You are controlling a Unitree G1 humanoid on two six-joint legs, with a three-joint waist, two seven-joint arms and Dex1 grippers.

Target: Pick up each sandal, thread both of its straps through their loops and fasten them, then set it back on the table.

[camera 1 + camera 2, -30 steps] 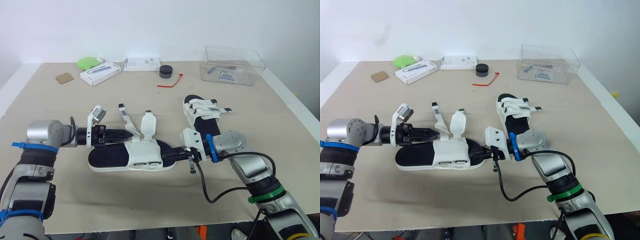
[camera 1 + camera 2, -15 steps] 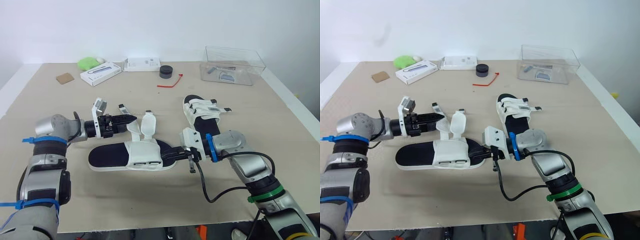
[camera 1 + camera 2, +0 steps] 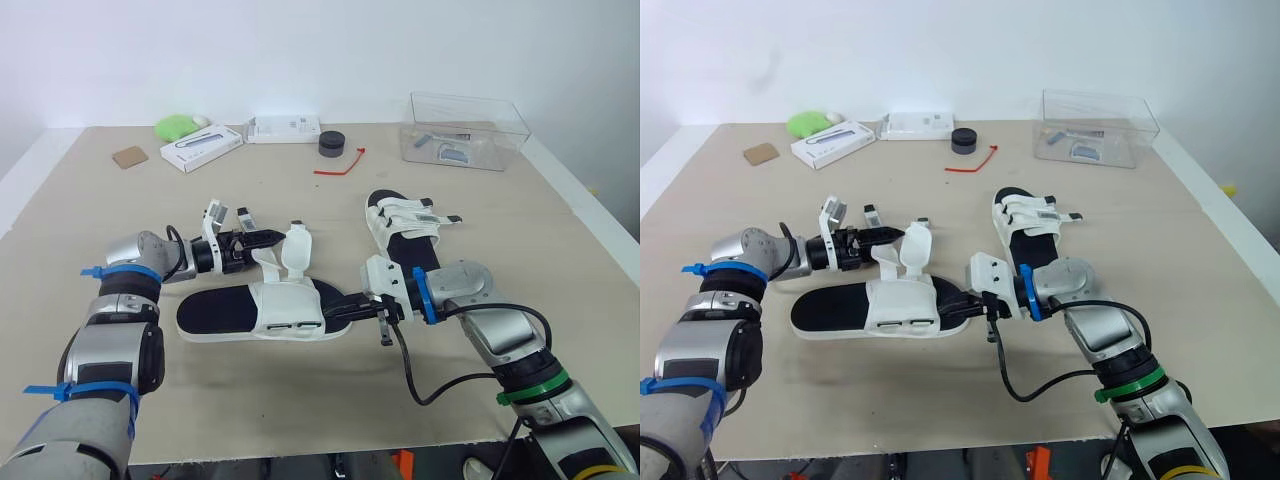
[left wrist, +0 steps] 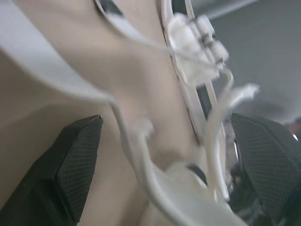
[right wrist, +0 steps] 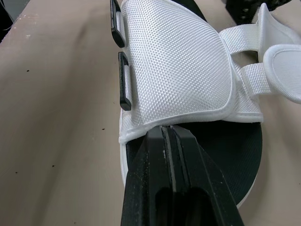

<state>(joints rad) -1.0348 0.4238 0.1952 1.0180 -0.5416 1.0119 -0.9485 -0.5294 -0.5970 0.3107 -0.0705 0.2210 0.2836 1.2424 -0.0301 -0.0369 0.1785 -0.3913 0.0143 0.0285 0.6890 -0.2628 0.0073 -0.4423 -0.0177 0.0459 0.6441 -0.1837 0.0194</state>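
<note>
An unfastened sandal (image 3: 262,314) with a black sole and a white upper lies flat on the table. Its two straps (image 3: 296,249) stand up loose. My left gripper (image 3: 266,240) is open at these straps, and a strap (image 4: 136,141) runs between its fingers (image 4: 70,174). My right gripper (image 3: 352,308) is shut on the sandal's near end, its tips at the edge of the white upper (image 5: 178,70). A second sandal (image 3: 404,232) lies behind my right gripper with its straps folded across.
A clear plastic box (image 3: 466,130) stands at the back right. Along the back are a black round object (image 3: 331,143), a red tie (image 3: 340,166), two white boxes (image 3: 200,147), a green object (image 3: 175,125) and a brown card (image 3: 128,156).
My left arm has swung right and away from me, bringing its gripper from beside the sandal's upper up to the loose straps. The right gripper and both sandals stayed put.
</note>
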